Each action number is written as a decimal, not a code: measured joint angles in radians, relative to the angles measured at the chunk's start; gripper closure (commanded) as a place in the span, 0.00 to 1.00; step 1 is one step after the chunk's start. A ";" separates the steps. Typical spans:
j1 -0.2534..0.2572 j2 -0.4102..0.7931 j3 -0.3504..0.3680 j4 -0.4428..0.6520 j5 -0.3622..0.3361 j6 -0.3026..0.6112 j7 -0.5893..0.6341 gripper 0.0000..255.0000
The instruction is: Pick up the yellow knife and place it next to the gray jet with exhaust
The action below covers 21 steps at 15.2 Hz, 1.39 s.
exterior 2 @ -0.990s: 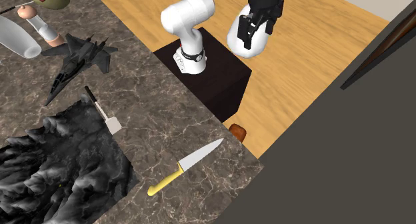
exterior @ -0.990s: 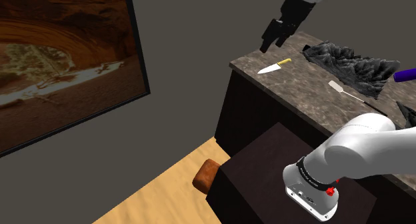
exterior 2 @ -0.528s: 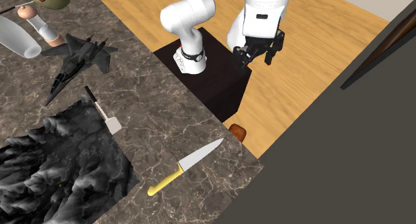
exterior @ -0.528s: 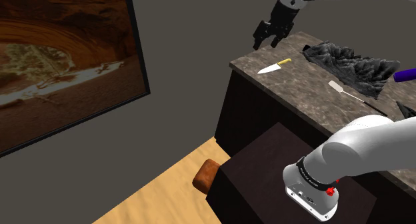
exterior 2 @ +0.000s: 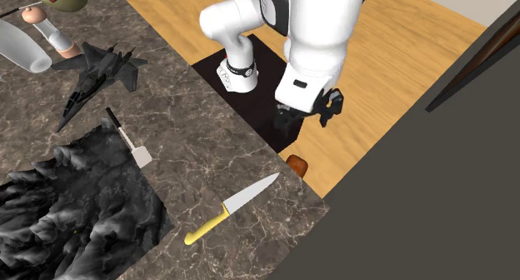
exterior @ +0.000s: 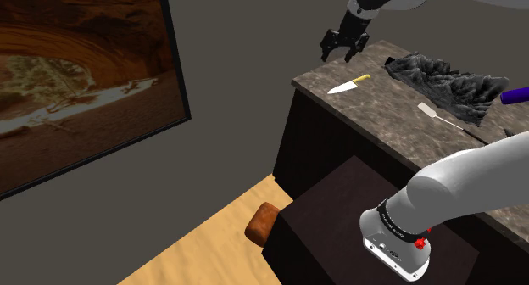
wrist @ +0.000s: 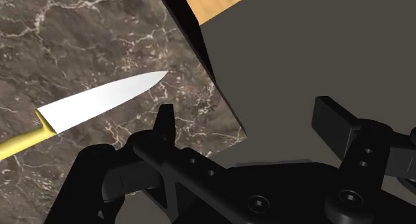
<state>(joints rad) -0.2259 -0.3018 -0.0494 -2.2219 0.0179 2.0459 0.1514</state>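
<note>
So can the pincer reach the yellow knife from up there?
Probably yes. The open pincer hangs just beyond the tip of the knife, and nothing lies on or over it on the counter.

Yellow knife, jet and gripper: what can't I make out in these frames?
- Wrist view: the far end of the knife handle is cut off by the picture's edge.
- Second exterior view: the jet is too small to make out its exhaust. The white arm link covers the base of the gripper.
- Shoulder view: a purple thing is cut off by the right edge, so I can't tell what it is.
</note>
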 measured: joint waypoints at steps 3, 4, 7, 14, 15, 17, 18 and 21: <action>-0.032 0.071 -0.024 0.034 -0.007 0.030 0.038 0.00; -0.042 0.099 -0.033 0.047 -0.008 0.043 0.049 0.00; -0.073 0.180 -0.061 0.094 -0.009 0.070 0.082 0.00; -0.137 0.345 -0.123 0.189 0.003 0.119 0.163 0.00; -0.145 0.368 -0.131 0.205 0.006 0.125 0.176 0.00; -0.162 0.424 -0.148 0.239 0.016 0.138 0.198 0.00; -0.173 0.441 -0.158 0.247 0.020 0.145 0.205 0.00; -0.203 0.506 -0.185 0.292 0.037 0.154 0.234 0.00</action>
<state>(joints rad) -0.4288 0.2043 -0.2342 -1.9302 0.0548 2.2002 0.3852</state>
